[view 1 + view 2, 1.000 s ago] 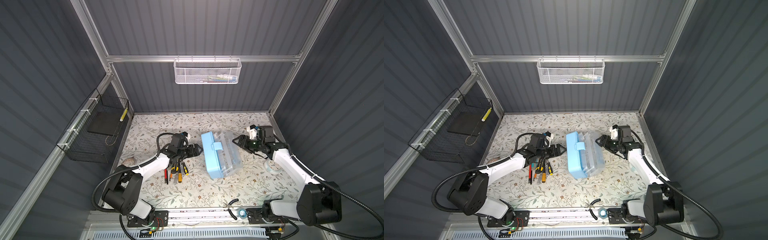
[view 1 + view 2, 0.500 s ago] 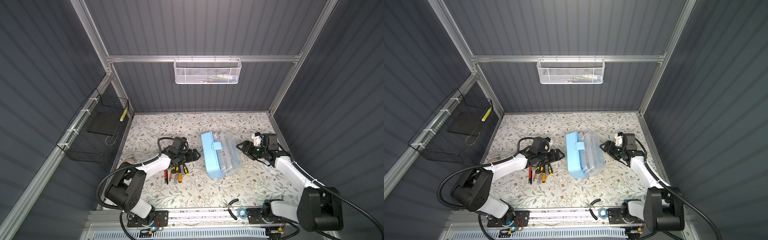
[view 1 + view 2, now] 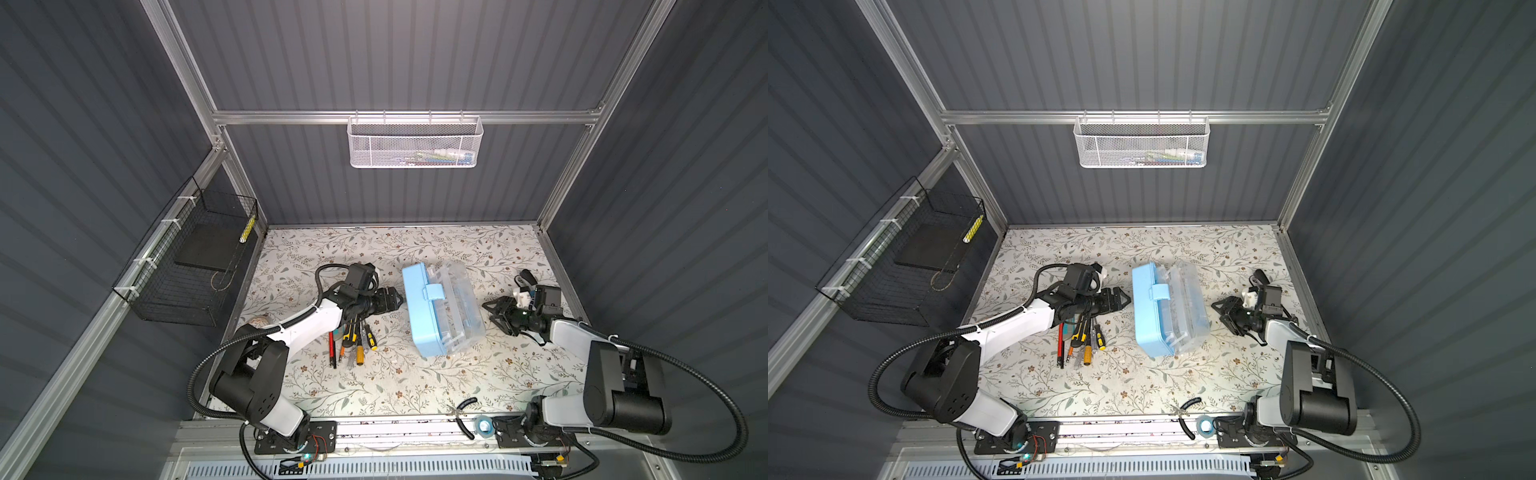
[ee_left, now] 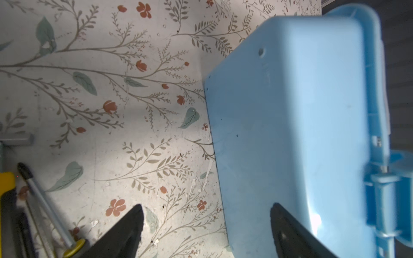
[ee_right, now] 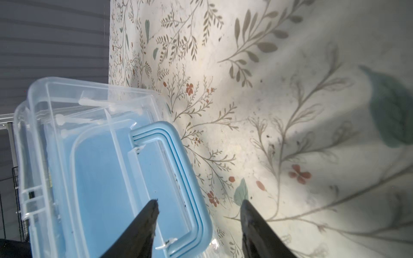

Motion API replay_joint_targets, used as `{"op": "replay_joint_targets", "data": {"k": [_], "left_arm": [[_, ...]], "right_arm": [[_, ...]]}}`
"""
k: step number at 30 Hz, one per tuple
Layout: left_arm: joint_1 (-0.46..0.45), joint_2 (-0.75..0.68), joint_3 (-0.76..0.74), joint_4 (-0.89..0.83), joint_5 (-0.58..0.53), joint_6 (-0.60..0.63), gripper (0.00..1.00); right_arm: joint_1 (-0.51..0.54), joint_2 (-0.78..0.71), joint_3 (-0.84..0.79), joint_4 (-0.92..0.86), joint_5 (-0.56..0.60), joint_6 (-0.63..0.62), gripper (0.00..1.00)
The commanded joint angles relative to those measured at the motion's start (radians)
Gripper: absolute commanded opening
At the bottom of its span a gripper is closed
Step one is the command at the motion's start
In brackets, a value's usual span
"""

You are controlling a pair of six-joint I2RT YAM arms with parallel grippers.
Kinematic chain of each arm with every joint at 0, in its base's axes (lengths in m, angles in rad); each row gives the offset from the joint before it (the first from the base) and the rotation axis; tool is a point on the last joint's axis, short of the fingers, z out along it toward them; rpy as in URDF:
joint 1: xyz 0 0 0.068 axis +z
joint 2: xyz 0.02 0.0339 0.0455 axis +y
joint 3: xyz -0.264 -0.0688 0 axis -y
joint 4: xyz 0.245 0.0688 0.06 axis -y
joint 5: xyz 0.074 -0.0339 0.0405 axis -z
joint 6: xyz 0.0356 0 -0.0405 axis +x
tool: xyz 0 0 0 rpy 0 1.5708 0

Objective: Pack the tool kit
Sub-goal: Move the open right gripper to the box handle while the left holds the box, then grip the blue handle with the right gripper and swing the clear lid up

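1. Since a second ago, my right gripper (image 3: 492, 316) has backed off the tool kit box (image 3: 419, 316) toward the near right, and my left gripper (image 3: 395, 299) has stayed close to its blue underside.
2. Both sets of jaws stand apart, holding nothing.
3. That box stands on edge mid-table, clear lid facing right, with the latch (image 3: 432, 291) on top and seemingly fastened. No tools show inside.
4. Its hand tools (image 3: 353, 345) lie bunched on the table (image 3: 415, 386), left of the box.
5. I judge we're at the opening step: next, lay the box flat and undo the latch.
6. On the far wall, the white mesh basket (image 3: 413, 145) holds small items I can't identify. On the left wall, the black wire basket (image 3: 183, 274) holds a dark slab (image 3: 208, 249).
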Motion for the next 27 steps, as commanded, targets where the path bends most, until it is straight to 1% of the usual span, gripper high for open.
{"op": "replay_joint_targets", "data": {"k": [1,5,7,13,17,23,27], "left_arm": [[-0.008,0.009,0.024,-0.036,0.004,0.024,0.89],[-0.008,0.018,0.018,-0.022,0.002,0.022,0.89],[-0.009,0.022,0.016,-0.016,0.008,0.02,0.89],[-0.007,0.023,0.009,-0.002,0.01,0.018,0.89],[-0.007,0.026,0.003,0.008,0.015,0.018,0.89],[-0.007,0.039,0.002,0.025,0.024,0.016,0.89],[-0.007,0.042,0.001,0.031,0.025,0.016,0.89]], "right_arm": [[0.013,0.022,0.015,0.072,-0.056,-0.016,0.59],[0.055,0.083,0.034,0.092,-0.067,-0.016,0.59],[0.087,0.107,0.052,0.067,-0.036,-0.038,0.59],[0.164,0.192,0.078,0.075,0.024,-0.048,0.59],[0.172,0.236,0.07,0.13,0.01,-0.02,0.58],[0.178,0.269,0.052,0.244,-0.028,0.027,0.54],[0.182,0.291,0.043,0.305,-0.051,0.055,0.47]]}}
